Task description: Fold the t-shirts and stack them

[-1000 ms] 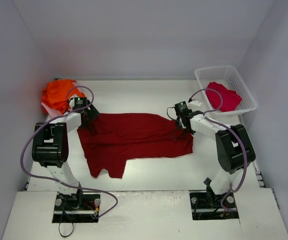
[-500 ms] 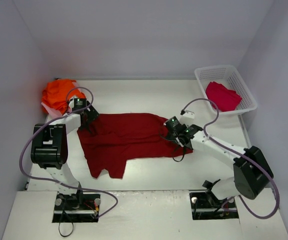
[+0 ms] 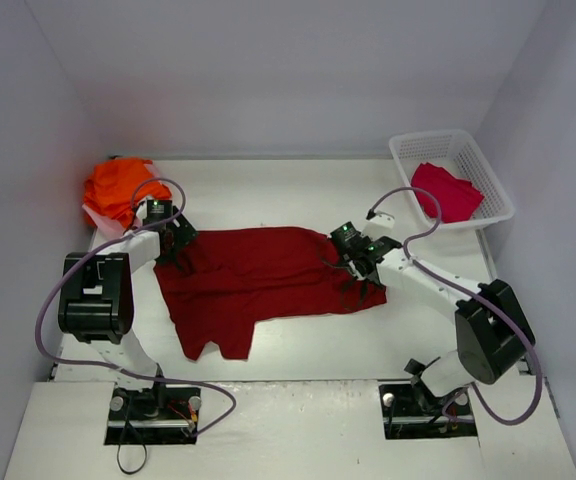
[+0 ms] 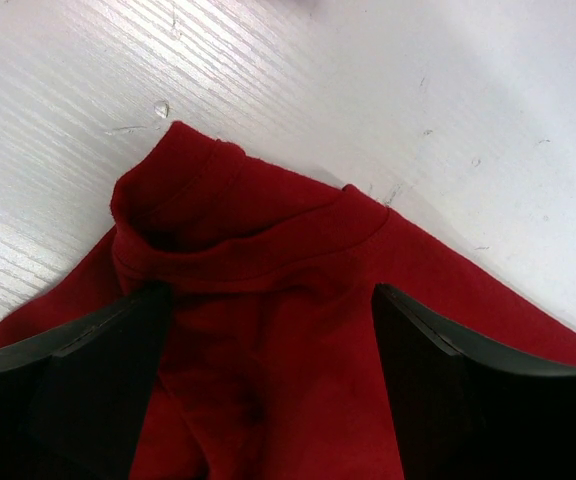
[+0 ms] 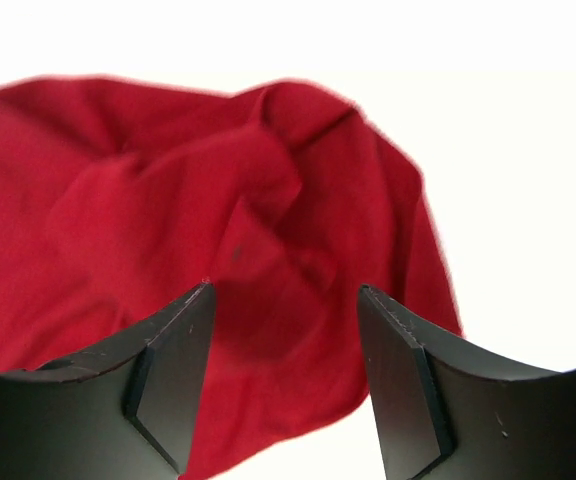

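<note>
A large dark red t-shirt [image 3: 268, 280] lies spread flat across the middle of the table. My left gripper [image 3: 176, 247] is low over its upper left corner. In the left wrist view its fingers [image 4: 88, 370] stand wide apart, open, over a rumpled hem of the dark red cloth [image 4: 268, 260]. My right gripper [image 3: 361, 272] hovers over the shirt's right edge. Its jaws are open too, and the right wrist view shows the folded red cloth [image 5: 268, 230] below and between them. A pile of bright orange t-shirts [image 3: 118, 190] sits at the back left. A crimson t-shirt [image 3: 446, 192] lies in the basket.
The white lattice basket [image 3: 488, 175] stands at the back right corner. Pale walls close in the table on three sides. Both arm bases [image 3: 153, 405] are bolted at the near edge, with purple cables looping above the arms.
My right arm swung its elbow out to the right and brought its gripper higher over the shirt's right edge. The left arm stayed in place.
</note>
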